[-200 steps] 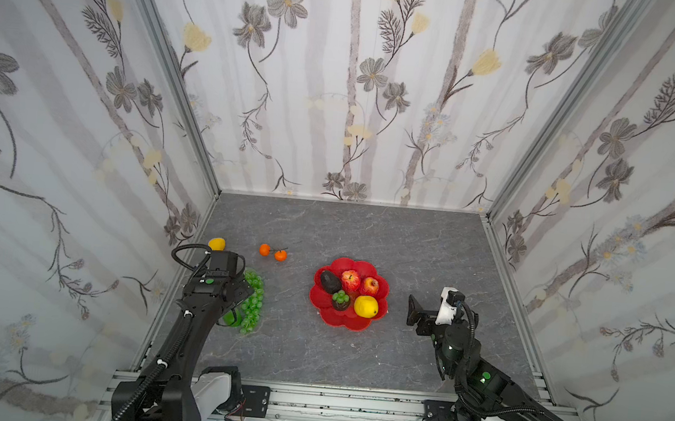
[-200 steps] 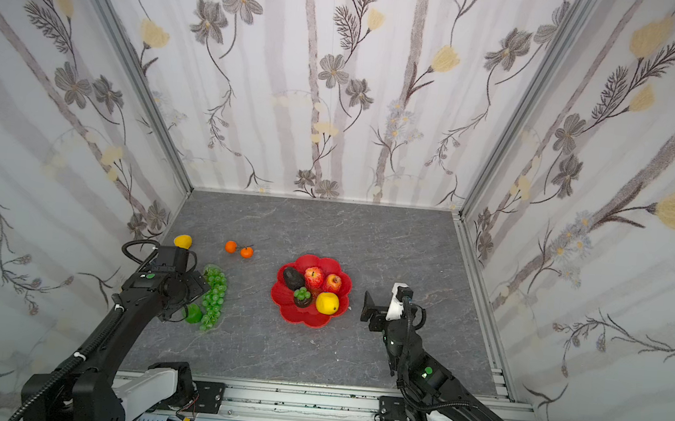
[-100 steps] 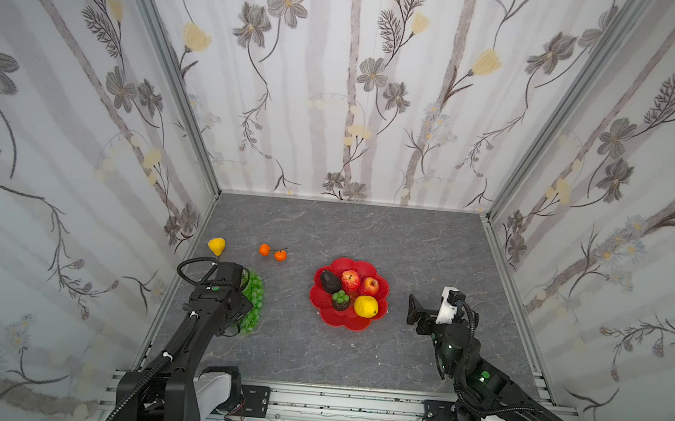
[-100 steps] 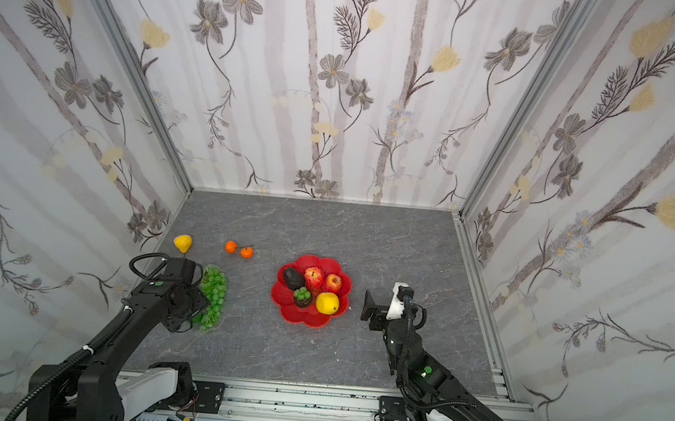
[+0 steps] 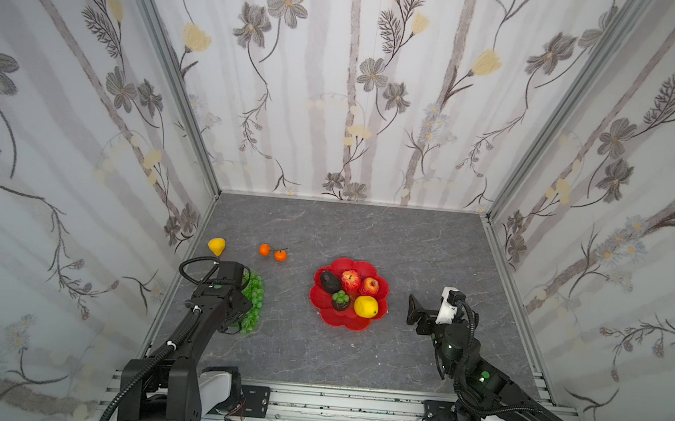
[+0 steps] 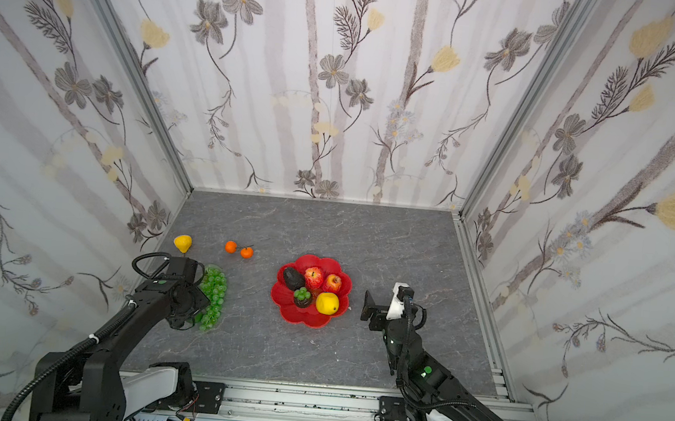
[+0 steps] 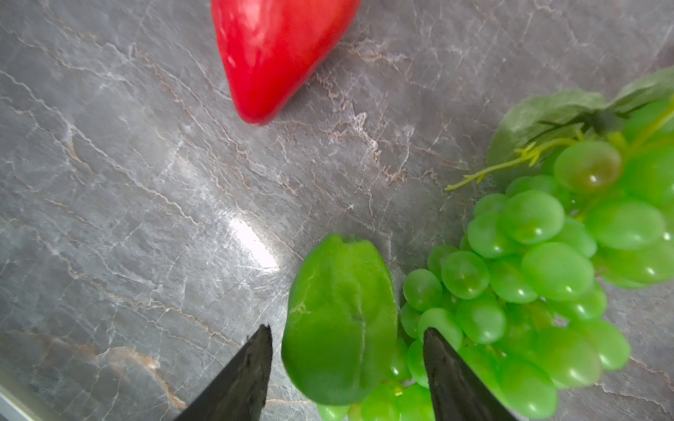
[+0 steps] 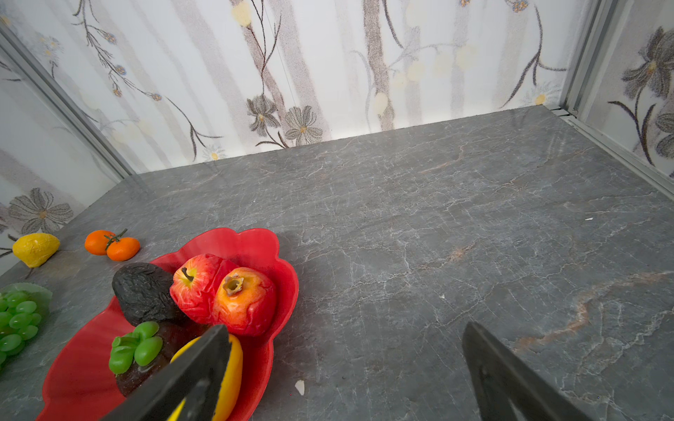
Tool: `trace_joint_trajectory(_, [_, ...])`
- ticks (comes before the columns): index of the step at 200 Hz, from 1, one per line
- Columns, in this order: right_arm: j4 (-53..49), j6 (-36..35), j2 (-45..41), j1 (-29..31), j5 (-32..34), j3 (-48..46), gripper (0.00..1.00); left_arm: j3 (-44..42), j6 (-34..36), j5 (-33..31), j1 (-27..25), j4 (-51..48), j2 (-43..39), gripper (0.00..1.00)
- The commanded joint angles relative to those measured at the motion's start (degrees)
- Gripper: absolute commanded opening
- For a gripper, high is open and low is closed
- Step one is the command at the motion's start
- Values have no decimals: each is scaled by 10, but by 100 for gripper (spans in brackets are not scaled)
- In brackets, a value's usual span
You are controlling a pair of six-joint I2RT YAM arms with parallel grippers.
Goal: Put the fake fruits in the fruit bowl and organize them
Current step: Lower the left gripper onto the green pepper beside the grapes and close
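The left gripper [image 7: 346, 330] stands spread, its two dark fingers [image 7: 251, 368] on either side of an oblong green fruit [image 7: 339, 320]. A thin gap shows on each side, so nothing is pinched. The green fruit lies on the grey tabletop [image 5: 367, 231] and presses against the grape bunch [image 7: 529, 273]. One finger has its tip among the grapes. A red pointed fruit [image 7: 277, 54] lies apart from both on bare stone.

In both top views this arm's wrist covers the green fruit. The grape bunch [image 5: 255, 296] shows beside the wrist, well to the left of the fruit bowl [image 5: 321, 299]. Beyond the grapes, towards the back wall and left of the bowl, two tangerines [image 5: 265, 249] [image 5: 280, 255] lie close together. A yellow pear [image 5: 216, 246] sits further left by the side wall.

The right gripper [image 8: 344, 328] is spread wide with nothing between its fingers, and it is held just right of the bowl [image 8: 255, 248].

The bowl itself sits near the middle of the table. It holds a dark avocado [image 5: 330, 281], two red apples [image 5: 350, 280] [image 5: 370, 286], a yellow lemon [image 5: 365, 306] and a dark fruit with a green top [image 5: 340, 300], all packed close together.
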Motion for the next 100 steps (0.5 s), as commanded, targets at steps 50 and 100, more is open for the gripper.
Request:
trace_joint_trajectory(50, [21, 6, 4, -3, -6, 2, 99, 1, 8, 4, 8, 16, 27, 53])
trace_joint_trajectory(100, [20, 7, 5, -5, -5, 2, 99, 1, 7, 7, 8, 13, 6, 48])
